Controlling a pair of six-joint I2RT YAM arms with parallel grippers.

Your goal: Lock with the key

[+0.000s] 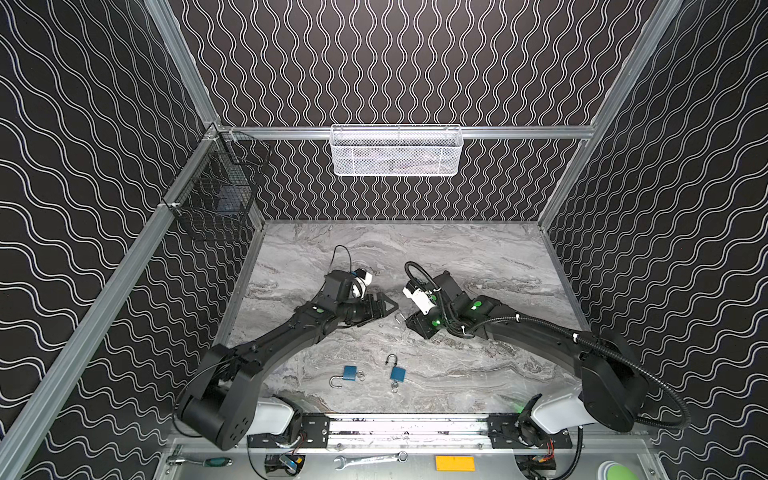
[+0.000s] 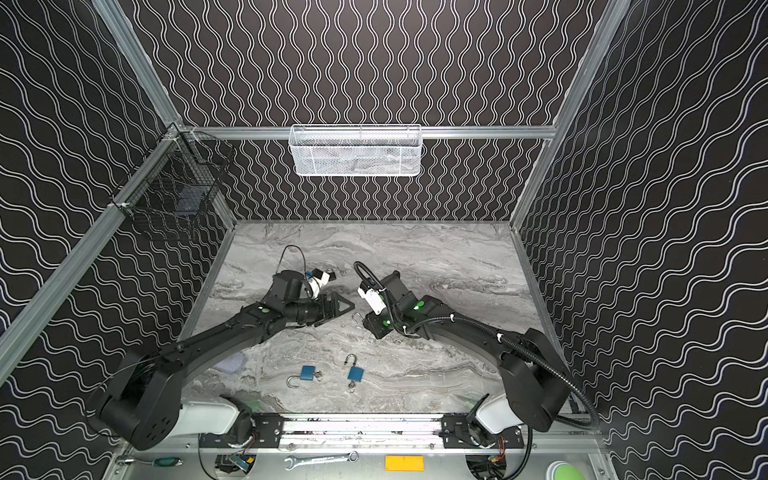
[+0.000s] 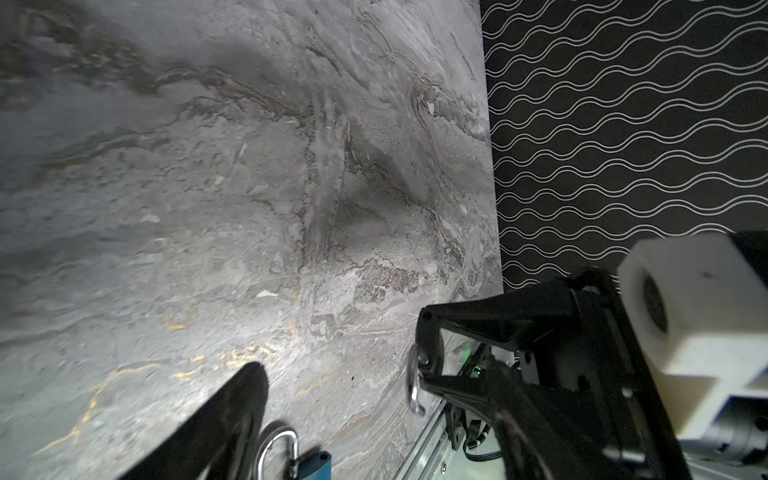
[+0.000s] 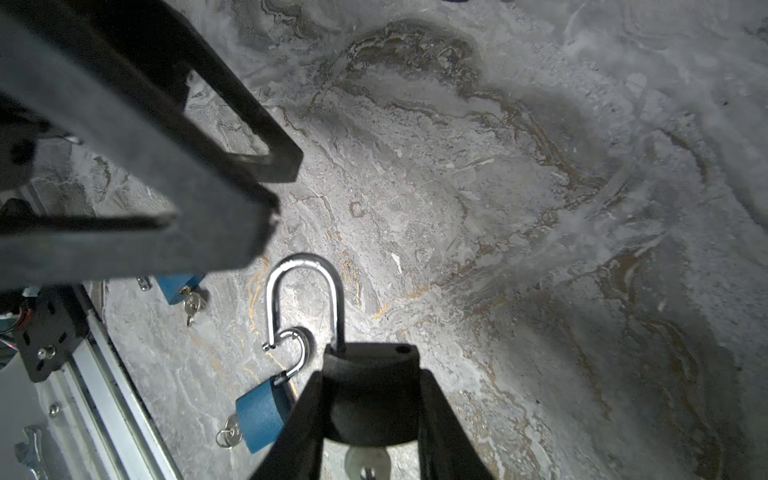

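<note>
While fingers (image 4: 307,432) grip padlock (image 4: 338,311), blue padlocks (image 1: 350,372) (image 1: 397,373) nearby

2 blue padlocks (image 1: 350,372) (image 1: 397,373), grey marbled table (image 1: 457,257), black wavy-lined walls (image 1: 374,62)

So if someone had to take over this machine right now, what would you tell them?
Left gripper: open, empty, close to the right one.
Right gripper: shut on a padlock, shackle open.
Two blue padlocks lie on the table, shackles open, keys in.
Done: one padlock picked up.
Left: nothing is locked yet; the held one probably comes first.
</note>
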